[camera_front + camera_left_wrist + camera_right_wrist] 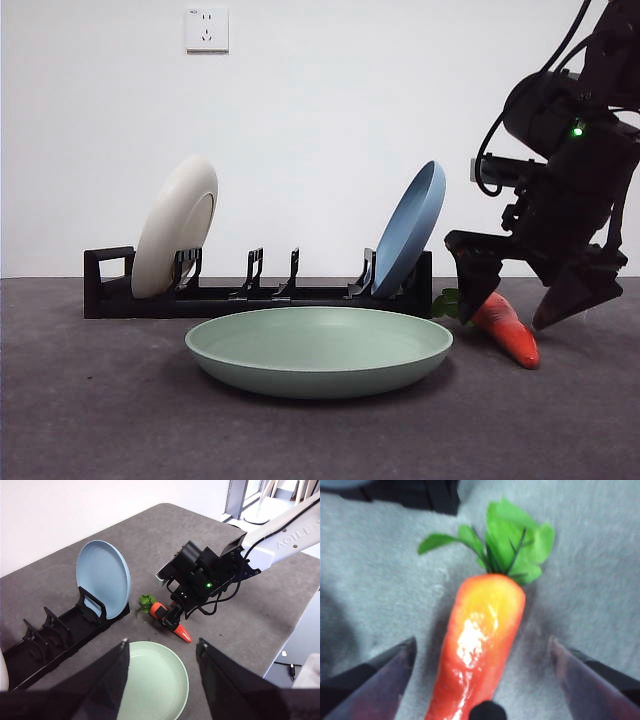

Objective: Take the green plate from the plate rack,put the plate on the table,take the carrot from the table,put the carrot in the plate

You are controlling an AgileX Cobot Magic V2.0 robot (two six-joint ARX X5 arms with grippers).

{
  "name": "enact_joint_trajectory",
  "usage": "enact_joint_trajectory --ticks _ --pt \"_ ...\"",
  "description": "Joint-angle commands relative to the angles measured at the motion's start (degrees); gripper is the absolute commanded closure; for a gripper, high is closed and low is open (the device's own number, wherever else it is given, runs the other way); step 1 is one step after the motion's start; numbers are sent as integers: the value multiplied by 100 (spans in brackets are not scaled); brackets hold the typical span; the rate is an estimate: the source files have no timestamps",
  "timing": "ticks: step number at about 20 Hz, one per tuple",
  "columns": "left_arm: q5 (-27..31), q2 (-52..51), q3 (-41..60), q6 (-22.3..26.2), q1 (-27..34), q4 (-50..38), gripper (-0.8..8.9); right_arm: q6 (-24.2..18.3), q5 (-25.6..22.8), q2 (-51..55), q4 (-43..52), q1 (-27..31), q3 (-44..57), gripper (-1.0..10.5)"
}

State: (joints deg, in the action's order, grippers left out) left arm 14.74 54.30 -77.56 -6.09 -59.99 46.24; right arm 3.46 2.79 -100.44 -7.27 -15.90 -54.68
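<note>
- So the green plate (320, 350) is already sitting flat on the worktop (100, 420), just in front of the plate rack (260, 297), meaning we're on the carrot-grabbing step now.
- The right gripper (530, 290) is hanging low over the carrot (510, 330), jaws spread wide with one on each side of it. In the right wrist view the carrot (480, 645) is lying between the jaws with a gap on both sides, so nothing is pinching it yet.
- The carrot is lying on the worktop just off the plate's edge, near the end of the rack where the blue plate (410, 228) is leaning, leaves (512, 542) pointing toward the rack.
- The left gripper (162, 680) is waiting up high above the plate, jaws apart and holding nothing.
- Next move, I'm guessing: drop slightly, close on the thick part, lift, then carry it sideways over the plate rim. That glossy tapered body could be slipping out if the squeeze lands too near the tip.
- A cream-white plate (175, 240) is standing in the rack's far end, by the loop handle.
- The surface is looking dark grey, matte and a bit mottled. Plain white wall (330, 110) behind with a power socket (207, 29) up high.
</note>
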Motion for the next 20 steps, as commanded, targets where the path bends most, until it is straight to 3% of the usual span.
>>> enact_joint_trajectory --ticks 1,2,7,11,14,18,20 --pt "22 -9 24 -42 -2 0 589 151 9 -81 37 -28 -15 673" --pt "22 -9 24 -42 -2 4 588 149 20 -81 37 -31 -15 761" --pt "22 -9 24 -42 -2 13 589 162 26 -81 37 -28 -15 957" --pt "24 -9 24 -42 -2 17 588 162 26 111 -125 -33 -15 958" --pt "24 -9 24 -35 -2 17 589 164 28 984 -549 -184 -15 958" --pt "24 -9 24 -35 -2 17 588 413 125 2205 -732 -732 -15 958" --pt "20 -9 24 -35 -2 17 588 605 321 2214 -717 -1137 -15 958"
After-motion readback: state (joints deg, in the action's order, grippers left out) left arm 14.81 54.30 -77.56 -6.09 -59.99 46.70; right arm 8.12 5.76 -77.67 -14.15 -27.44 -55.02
